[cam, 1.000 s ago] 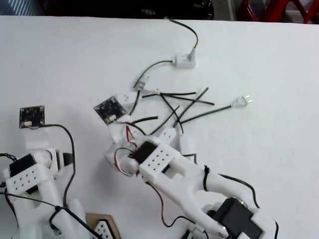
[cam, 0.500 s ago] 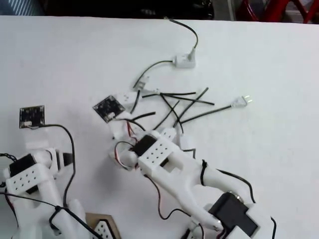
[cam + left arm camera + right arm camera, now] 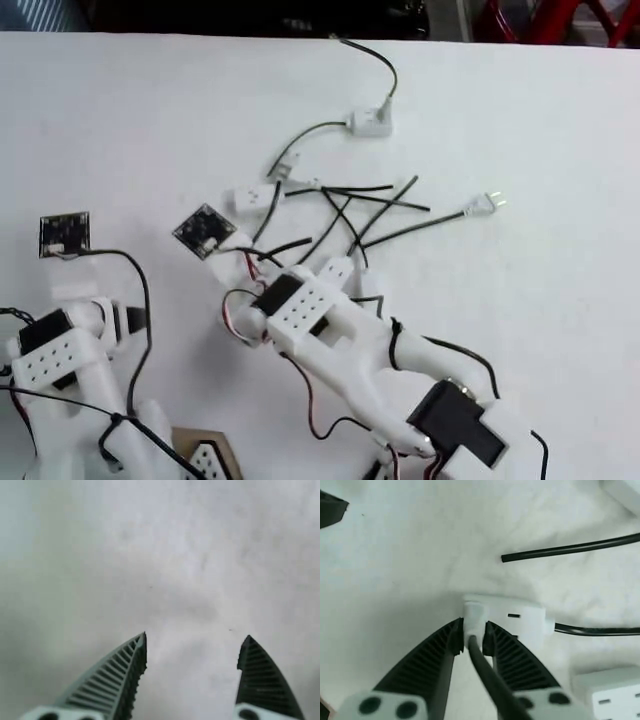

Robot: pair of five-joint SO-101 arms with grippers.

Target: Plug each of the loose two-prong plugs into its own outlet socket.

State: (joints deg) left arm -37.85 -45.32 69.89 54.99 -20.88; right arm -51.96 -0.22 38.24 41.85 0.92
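I'm in the mating step with one plug. My right end effector (image 3: 472,628) is clamped on a small white plug (image 3: 474,614), its black cord running back between the fingers. The plug's body is pressed up against the end of a white outlet socket (image 3: 522,621) lying on the surface (image 3: 560,100). I can't tell whether the prongs are fully seated, since the joint is hidden by the plug itself.

My left end effector (image 3: 192,645) hangs with its fingers spread wide over bare surface, holding nothing.

In my judgement the next move calls for a straight push down into the socket's slotted top face. The socket looks light and free to slide, so bracing it with the left arm would help. After that I'd let go without dragging the cord.

Another loose plug (image 3: 487,204), prongs showing, lies well apart to the side of the tangle of black cords (image 3: 350,215). A second socket (image 3: 605,692) sits just beside the one I'm working, so that plug likely comes next.
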